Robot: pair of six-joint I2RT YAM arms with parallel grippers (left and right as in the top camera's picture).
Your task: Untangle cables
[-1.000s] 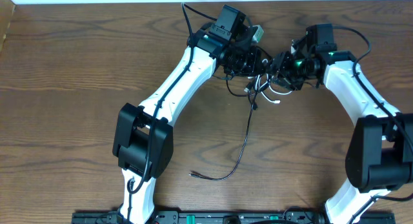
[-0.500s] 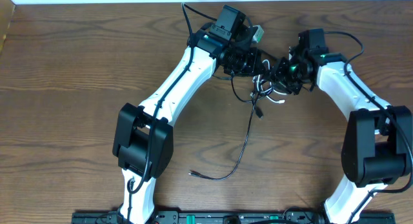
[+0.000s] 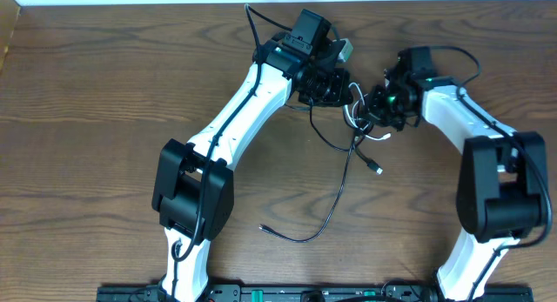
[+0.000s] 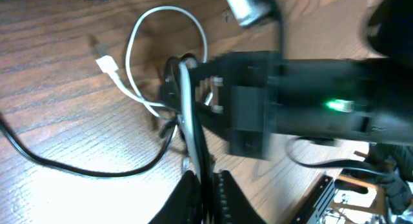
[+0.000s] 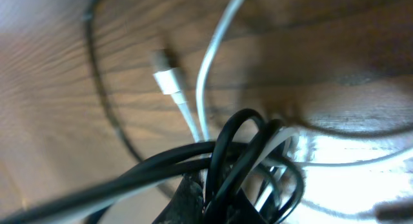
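The cables are knotted together between my two grippers near the table's far edge. From the knot the black cable (image 3: pixel 338 193) trails down to a loose end at the front, and a short piece of the white cable (image 3: pixel 376 137) sticks out. My left gripper (image 3: pixel 343 91) (image 4: pixel 208 185) is shut on strands running up from its jaws. Beyond them lie a white loop (image 4: pixel 164 30) and a white plug (image 4: pixel 106 64). My right gripper (image 3: pixel 372 109) (image 5: pixel 235 201) is shut on a bundle of black loops (image 5: pixel 232 140) and white strands, with a white plug (image 5: pixel 169 82) hanging past it.
A small plug (image 3: pixel 377 169) on a black strand lies just below the knot. The brown wooden table (image 3: pixel 87 119) ends at a pale wall strip along the top. Both arms' bases stand at the front edge.
My right gripper has closed on the tangle and moved down. The left gripper stays shut. The black cable has swung, and one plug end has dropped out to the lower right.
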